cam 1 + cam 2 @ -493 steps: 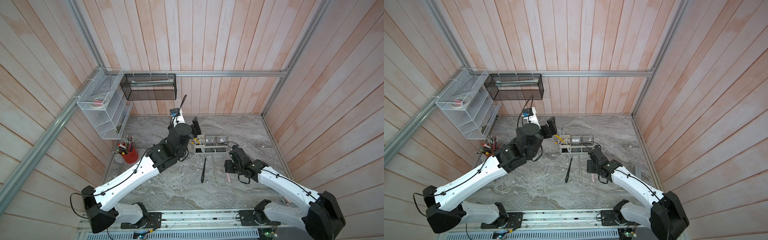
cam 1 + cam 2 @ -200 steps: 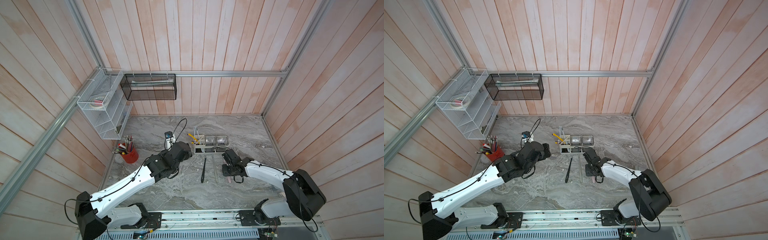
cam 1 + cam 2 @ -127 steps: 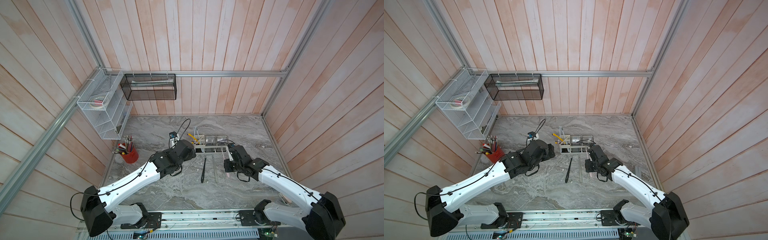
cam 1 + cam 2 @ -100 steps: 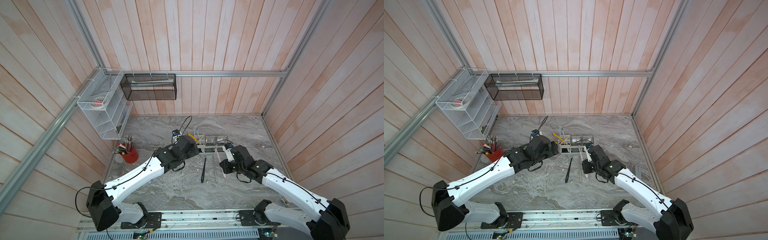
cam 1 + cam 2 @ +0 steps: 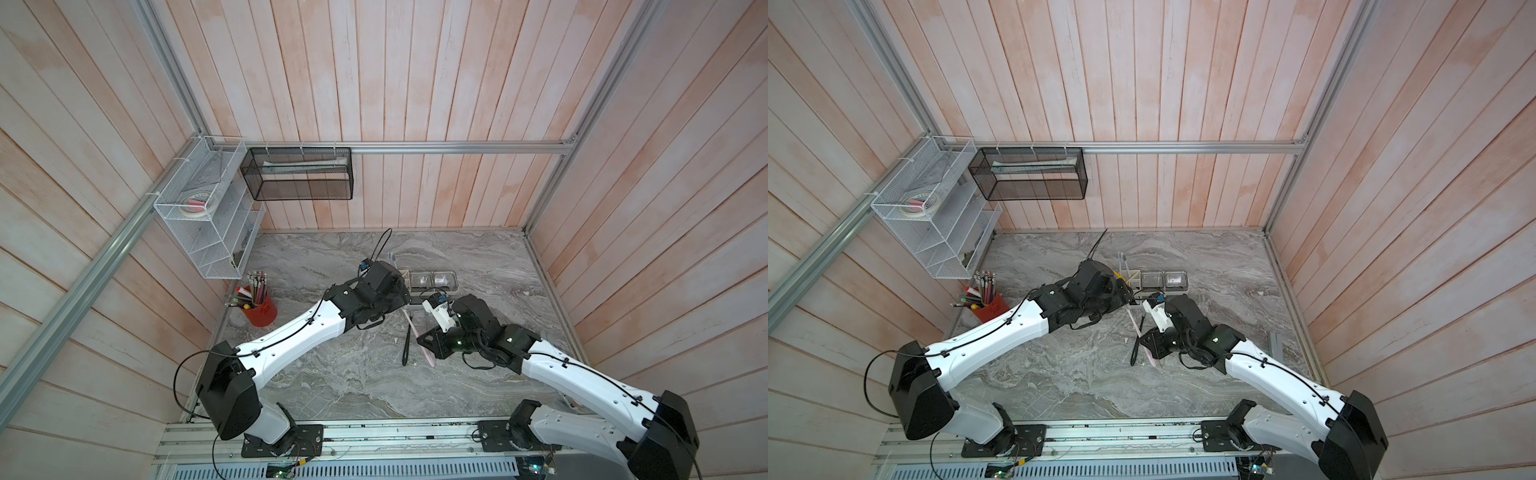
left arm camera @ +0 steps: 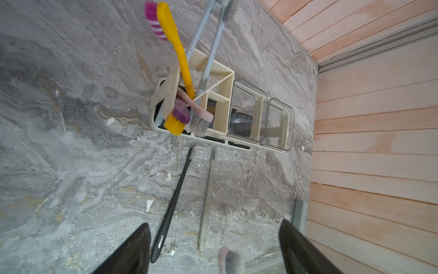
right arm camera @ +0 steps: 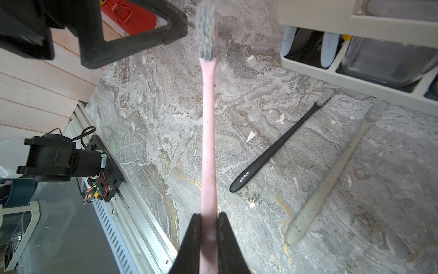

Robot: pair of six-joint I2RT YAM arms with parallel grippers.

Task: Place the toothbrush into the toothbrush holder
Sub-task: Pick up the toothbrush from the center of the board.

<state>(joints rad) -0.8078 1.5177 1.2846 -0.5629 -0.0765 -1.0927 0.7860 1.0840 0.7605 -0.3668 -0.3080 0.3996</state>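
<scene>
Right tool (image 7: 208,227) clamped on pink toothbrush (image 7: 208,132) handle, bristle end up between the parted jaws of left tool (image 6: 214,225), near toothbrush holder (image 6: 220,68); left should close squarely on the neck before right releases.

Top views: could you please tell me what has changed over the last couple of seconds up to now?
The right gripper has lifted the pink toothbrush off the table, bristle end toward the left gripper. That gripper, open, left its raised spot by the toothbrush holder, pulled back, then came in to the brush head. The black toothbrush, grey toothbrush and holder stayed put.
</scene>
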